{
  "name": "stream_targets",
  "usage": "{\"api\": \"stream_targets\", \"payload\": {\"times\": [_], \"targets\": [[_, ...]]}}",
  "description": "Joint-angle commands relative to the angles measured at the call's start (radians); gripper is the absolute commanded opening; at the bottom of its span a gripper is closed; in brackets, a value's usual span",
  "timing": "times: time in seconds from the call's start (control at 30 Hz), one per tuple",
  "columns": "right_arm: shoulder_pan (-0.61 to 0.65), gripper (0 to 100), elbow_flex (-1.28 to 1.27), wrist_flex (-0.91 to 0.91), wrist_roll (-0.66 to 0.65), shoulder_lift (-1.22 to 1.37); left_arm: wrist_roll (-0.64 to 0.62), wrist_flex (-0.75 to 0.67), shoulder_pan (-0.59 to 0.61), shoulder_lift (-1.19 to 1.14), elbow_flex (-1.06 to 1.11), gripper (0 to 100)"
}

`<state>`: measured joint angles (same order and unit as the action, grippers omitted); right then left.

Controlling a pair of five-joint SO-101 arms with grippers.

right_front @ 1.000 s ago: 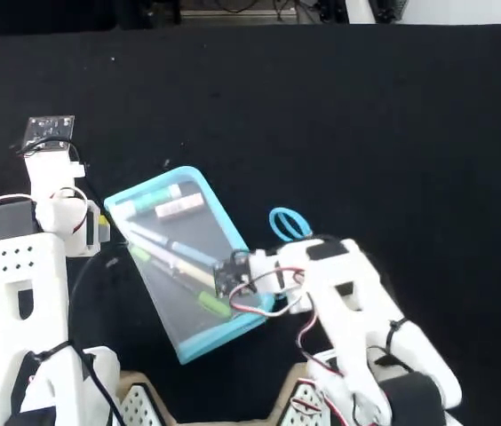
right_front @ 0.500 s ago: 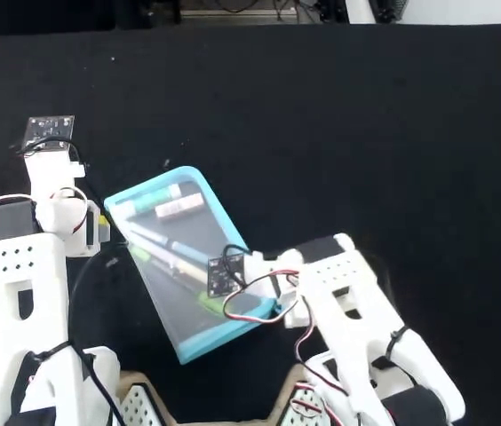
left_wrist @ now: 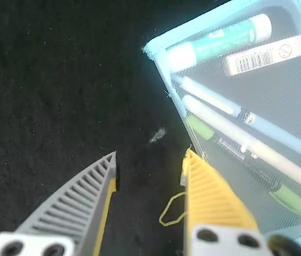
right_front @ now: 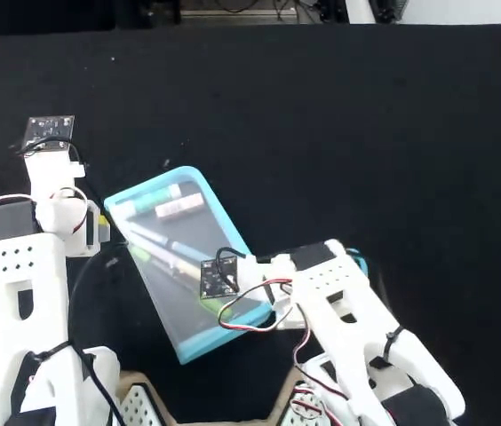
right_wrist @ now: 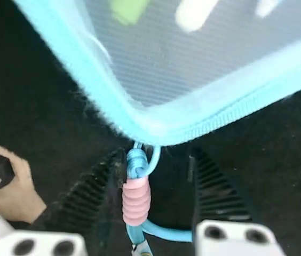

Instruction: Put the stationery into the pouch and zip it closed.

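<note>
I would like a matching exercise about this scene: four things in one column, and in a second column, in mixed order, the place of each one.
Things
1. left gripper
2. right gripper
3. pink bead
4. glue stick

Places
A. inside the mesh pouch
B. threaded on the zipper cord
C. at the pouch's corner, one finger on each side of the zipper cord
D. over the black table, beside the pouch's long edge

Pairs: 1-D, 2-C, 3-B, 4-A
</note>
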<state>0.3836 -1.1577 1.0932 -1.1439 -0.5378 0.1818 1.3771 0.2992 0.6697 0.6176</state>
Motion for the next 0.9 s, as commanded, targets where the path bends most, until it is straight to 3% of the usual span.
{"api": "stream_targets", "payload": {"times": [0.0, 0.1, 0.23, 0.47, 0.67, 0.87], "targets": [[0.008, 18.3, -0.002, -0.018, 0.034, -0.033, 0.0, -0.002, 0.013, 0.025, -0.015, 20], [0.008, 14.8, -0.002, -0.015, 0.035, -0.033, 0.0, -0.002, 0.013, 0.025, -0.015, 20], [0.006, 0.6, 0.005, -0.014, 0.048, -0.033, 0.0, -0.002, 0.013, 0.025, -0.015, 20], [0.008, 4.1, 0.05, -0.014, 0.259, -0.033, 0.0, -0.002, 0.013, 0.025, -0.015, 20], [0.008, 14.3, 0.053, -0.014, 0.333, -0.033, 0.0, -0.002, 0.013, 0.025, -0.015, 20], [0.008, 14.4, 0.059, -0.023, 0.385, -0.033, 0.0, -0.002, 0.013, 0.025, -0.015, 20]]}}
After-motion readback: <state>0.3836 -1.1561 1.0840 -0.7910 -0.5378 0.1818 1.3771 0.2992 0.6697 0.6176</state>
